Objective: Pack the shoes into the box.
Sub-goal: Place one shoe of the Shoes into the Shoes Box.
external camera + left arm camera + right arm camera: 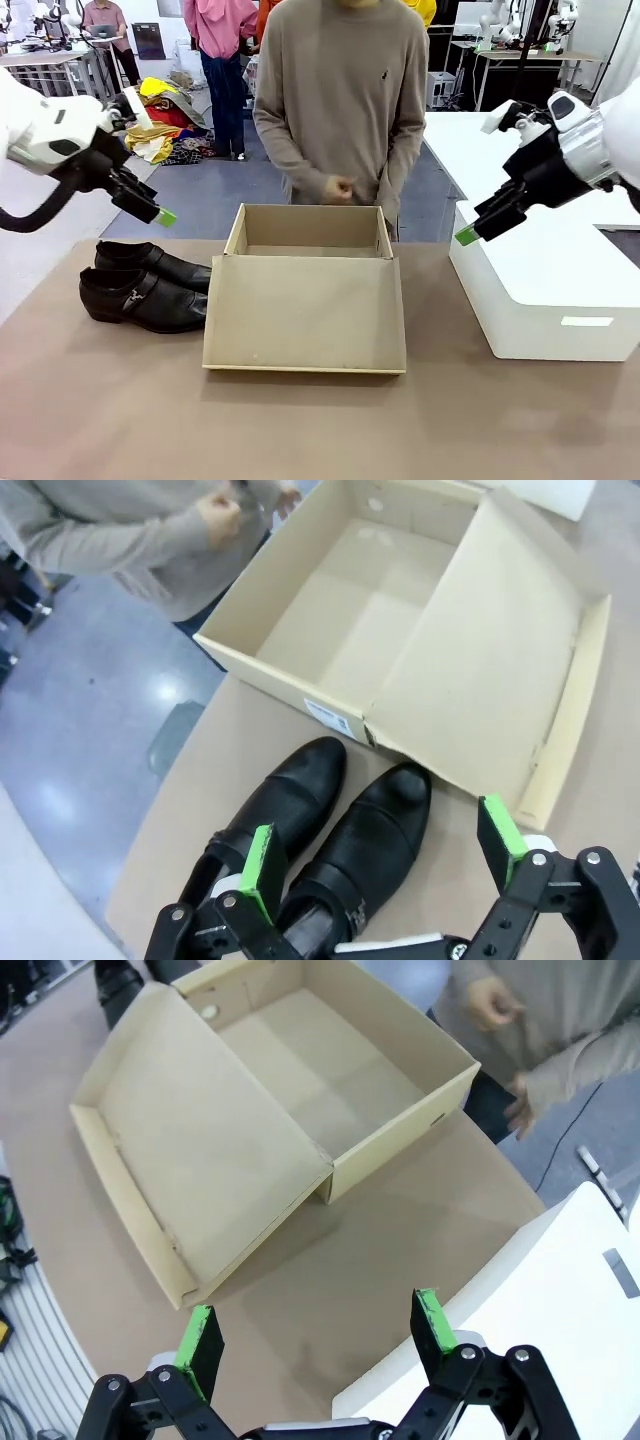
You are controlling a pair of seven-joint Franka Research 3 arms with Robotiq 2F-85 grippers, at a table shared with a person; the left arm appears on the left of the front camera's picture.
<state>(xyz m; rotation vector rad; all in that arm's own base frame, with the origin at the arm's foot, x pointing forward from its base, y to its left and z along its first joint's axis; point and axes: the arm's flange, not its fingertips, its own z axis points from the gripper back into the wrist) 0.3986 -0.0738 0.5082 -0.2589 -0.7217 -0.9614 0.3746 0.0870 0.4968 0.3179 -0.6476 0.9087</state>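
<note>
Two glossy black shoes [145, 284] lie side by side on the brown table, left of the box [308, 300]; in the left wrist view the shoes [330, 840] point their toes at the box [400, 630]. The brown cardboard box stands empty, its lid folded flat toward me. My left gripper [160, 212] hovers open above the shoes, fingers [262, 872] apart over them. My right gripper [468, 233] hangs open in the air right of the box [280, 1110], over the table beside the white box.
A large white box [545, 290] stands at the table's right. A person in a beige sweater [340, 100] stands behind the shoebox, hands held at the waist. Bare brown tabletop [300, 430] stretches in front of the box.
</note>
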